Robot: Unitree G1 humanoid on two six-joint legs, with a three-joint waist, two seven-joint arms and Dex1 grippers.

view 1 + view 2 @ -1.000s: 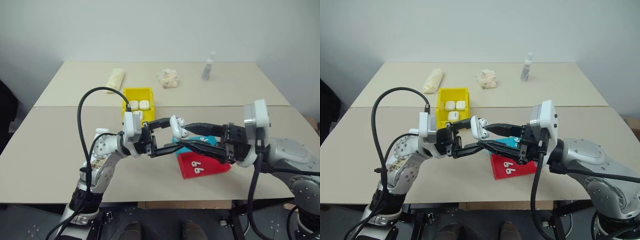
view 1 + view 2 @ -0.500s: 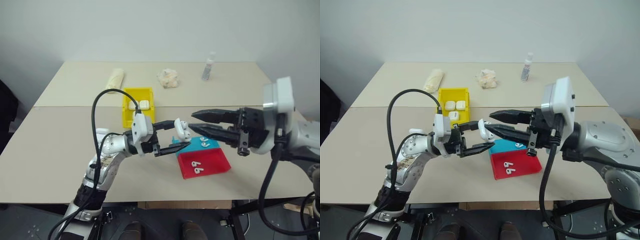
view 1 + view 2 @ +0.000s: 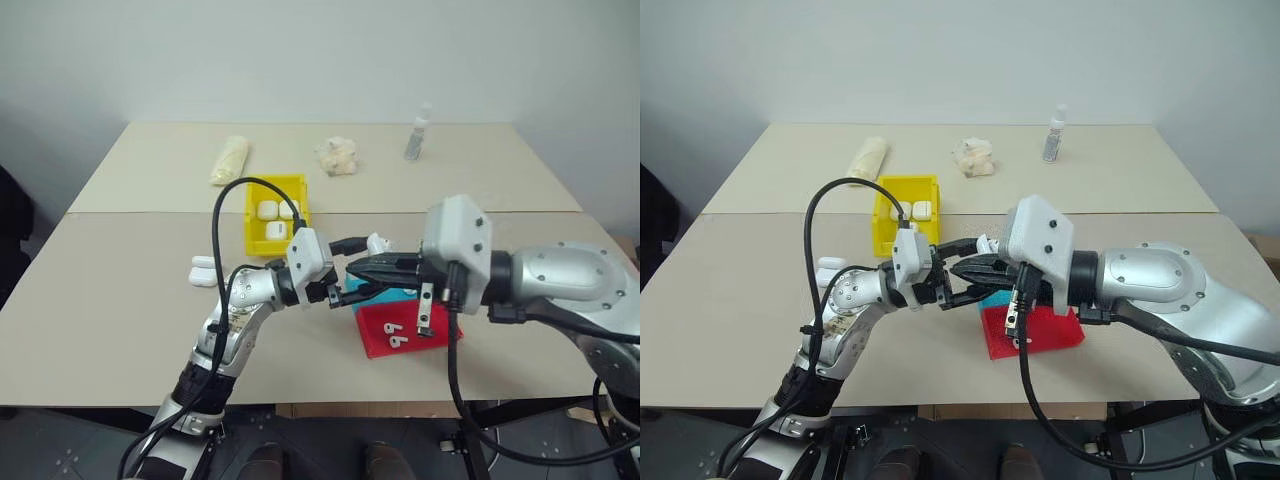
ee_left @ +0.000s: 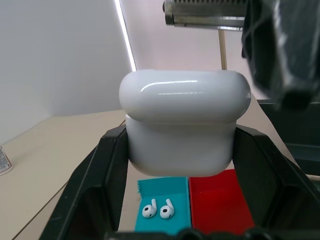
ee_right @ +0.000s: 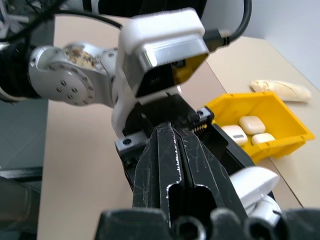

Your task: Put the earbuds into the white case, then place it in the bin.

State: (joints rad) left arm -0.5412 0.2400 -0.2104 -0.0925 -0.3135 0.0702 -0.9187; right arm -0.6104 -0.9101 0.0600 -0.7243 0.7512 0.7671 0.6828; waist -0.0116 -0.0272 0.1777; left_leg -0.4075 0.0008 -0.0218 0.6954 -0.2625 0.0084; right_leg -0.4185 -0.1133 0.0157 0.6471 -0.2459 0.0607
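The small bright yellow plastic bin (image 3: 275, 215) sits toward the beige table's (image 3: 120, 300) left half, near its middle seam. The left gripper (image 4: 180, 150) clamps the glossy white rounded case (image 4: 184, 120). Below, two tiny white earbuds (image 4: 158, 209) lie in the shallow teal tray (image 4: 162, 202). The right gripper (image 5: 175, 150) is pressed closed, empty, just beside the case.

A beige table (image 3: 120, 300) carries a yellow bin (image 3: 270, 195), a teal tray (image 4: 162, 192) beside a red tray (image 3: 405, 330), a small bottle (image 3: 418, 133), a crumpled wad (image 3: 336, 157) and a pale roll (image 3: 230, 160).
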